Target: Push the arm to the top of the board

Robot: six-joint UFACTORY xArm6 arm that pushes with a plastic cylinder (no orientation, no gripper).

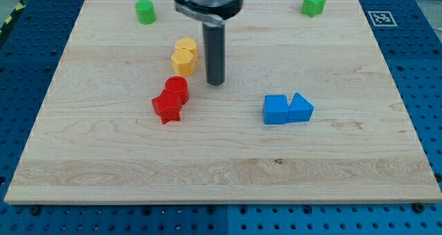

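My tip (215, 82) rests on the wooden board (221, 166), a little above the middle. It stands just to the right of two yellow blocks (184, 56) that touch each other, and up and to the right of a red cylinder (176, 88) and a red star-shaped block (166, 108). The tip touches no block. The rod rises to the arm's dark mount (208, 1) at the view's top.
A blue cube (275, 110) and a blue triangular block (300, 108) sit side by side right of centre. A green cylinder (145, 12) stands near the top left edge, a green star-shaped block (313, 3) near the top right edge.
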